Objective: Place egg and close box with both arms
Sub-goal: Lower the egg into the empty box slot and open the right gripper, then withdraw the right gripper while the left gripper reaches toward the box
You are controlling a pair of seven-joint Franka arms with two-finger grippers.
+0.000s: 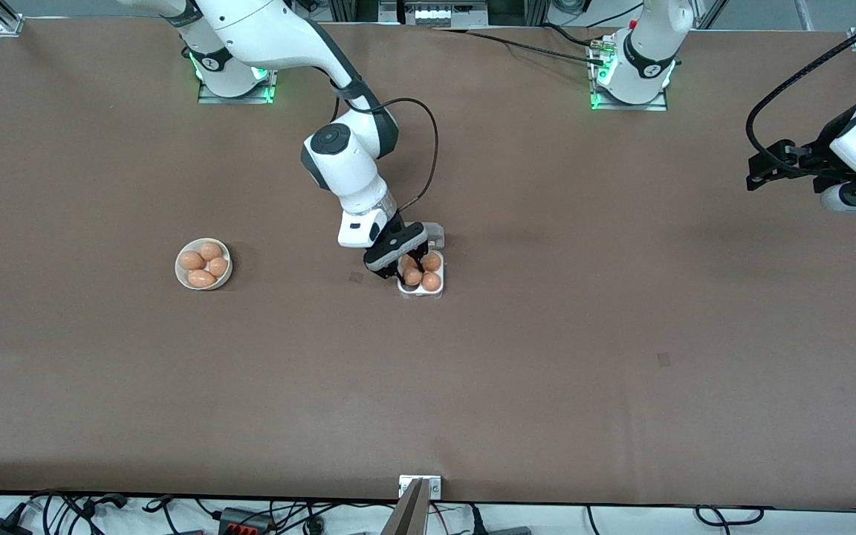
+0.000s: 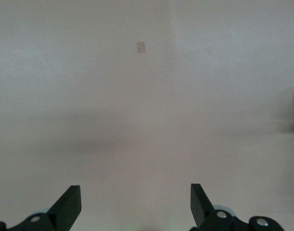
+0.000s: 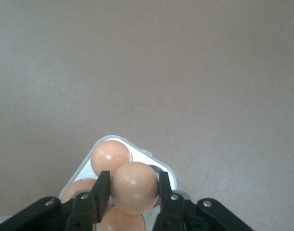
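Brown tabletop, frame centre: right gripper (image 1: 407,269) clamps the egg (image 3: 135,186) between its fingers (image 3: 102,190), seemingly just above the box (image 1: 422,275). Left gripper (image 2: 136,204), frame's right edge: spread wide, idle.

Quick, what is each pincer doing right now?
Left pincer: open, empty, waiting over bare table.
Right pincer: shut on an egg, over the box.

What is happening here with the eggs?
The right end effector holds an egg over the box, which already has eggs in it and its lid open. The left end effector waits open over bare table at its own end. A bowl with more eggs sits toward the right arm's end.
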